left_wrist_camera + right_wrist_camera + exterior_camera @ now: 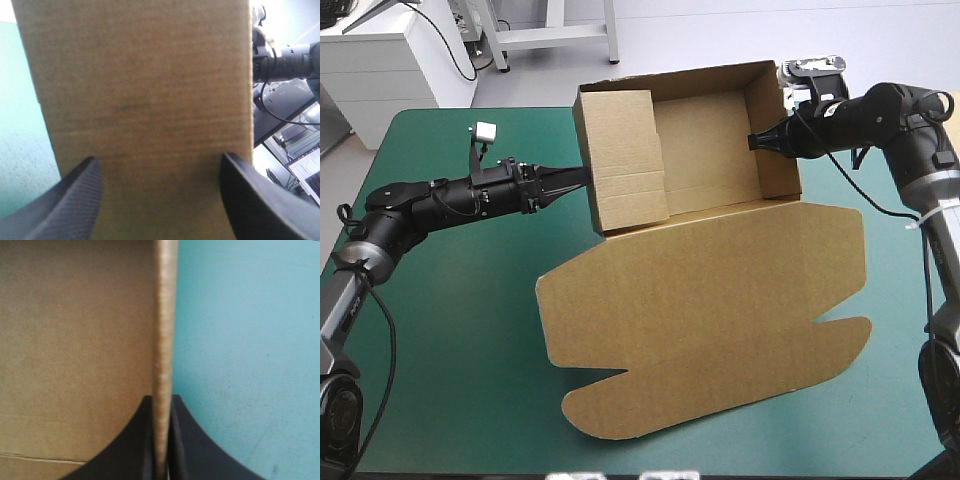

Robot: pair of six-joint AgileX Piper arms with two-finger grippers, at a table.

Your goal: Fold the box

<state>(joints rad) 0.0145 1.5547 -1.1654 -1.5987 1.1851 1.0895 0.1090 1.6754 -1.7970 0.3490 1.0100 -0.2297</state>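
Observation:
The brown box (705,160) stands as an open tray on the far half of the table, walls raised. Its lid (710,290) lies flat toward the near edge. My left gripper (575,180) points at the outside of the left wall (620,160). In the left wrist view that wall (140,85) fills the space ahead, and the left gripper (157,160) is open, fingers wide apart against it. My right gripper (757,141) pinches the right wall (775,130) from above. In the right wrist view the board's edge (164,315) runs between the nearly closed fingers of the right gripper (161,400).
The teal-green cover (440,350) shows bare to the left of the lid and along the near edge. The lid's cut flaps (620,410) reach close to the table's near edge. The right arm (285,57) appears beyond the box in the left wrist view.

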